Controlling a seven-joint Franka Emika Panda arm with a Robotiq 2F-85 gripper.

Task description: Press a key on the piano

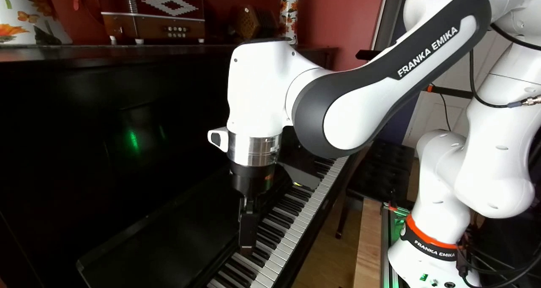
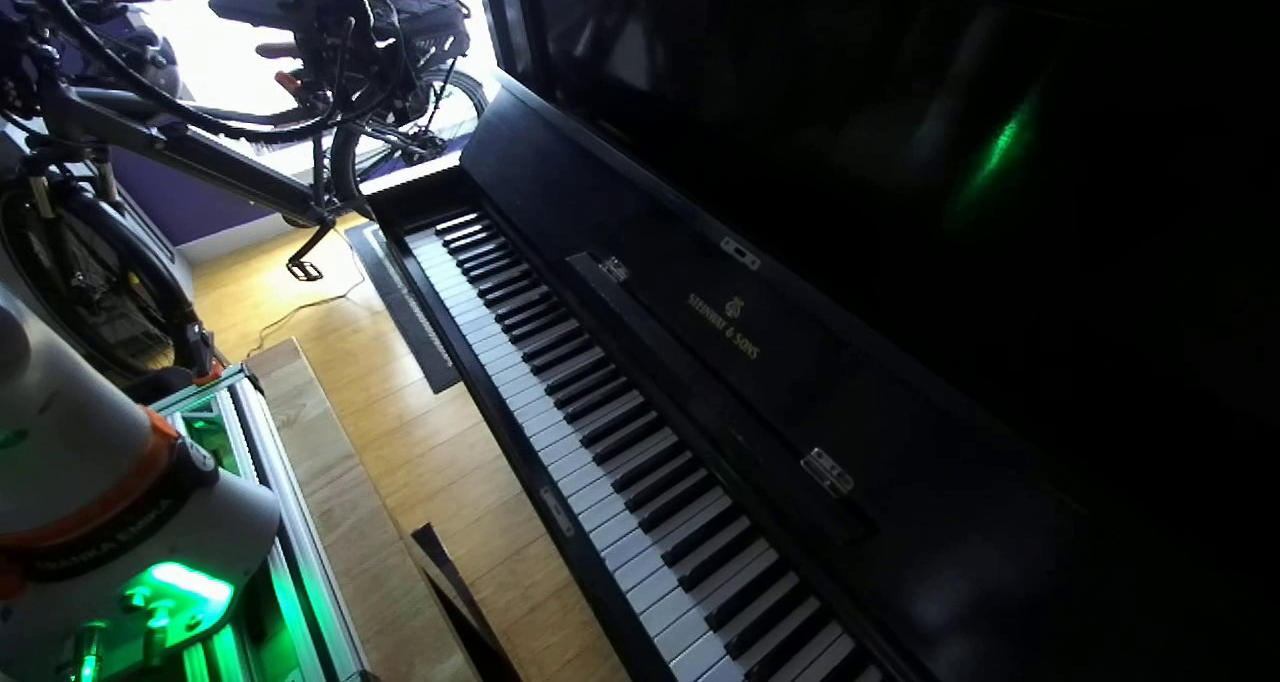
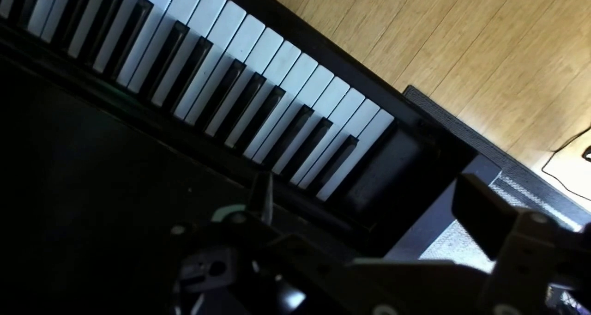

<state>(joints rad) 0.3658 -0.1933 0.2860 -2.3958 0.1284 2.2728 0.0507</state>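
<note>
As we look along the keys (image 1: 310, 205) in an exterior view, the white and black arm (image 1: 363, 102) bends over them with its gripper (image 1: 247, 249) pointing straight down. Its fingers (image 3: 482, 215) stand wide apart in the wrist view and have hold of nothing; between them we see the dark end of the piano (image 1: 169, 98). We cannot tell whether the tips touch the keys or hover above them.

Glossy black and upright, the piano shows in both exterior views, standing in front of a red wall (image 1: 338, 17). Its fallboard (image 2: 620, 217) is folded open, and we read "STEINWAY & SONS" on it in gold lettering (image 2: 722, 327); a green glow (image 2: 1000, 152) marks the panel above. On the piano's top we see an accordion (image 1: 154, 13), a tall flowered cylinder (image 1: 289, 11) and, between the two, a smaller wooden object (image 1: 253, 24) in shadow.

Across from the keys we find the arm's base (image 2: 235, 517), lit green, beside a strip of pale wood (image 1: 367, 245). Near one end of the piano, a dark mat (image 2: 400, 302) lies on the wooden floor (image 2: 410, 402), and we see a bicycle (image 2: 200, 157) against glaring light.
</note>
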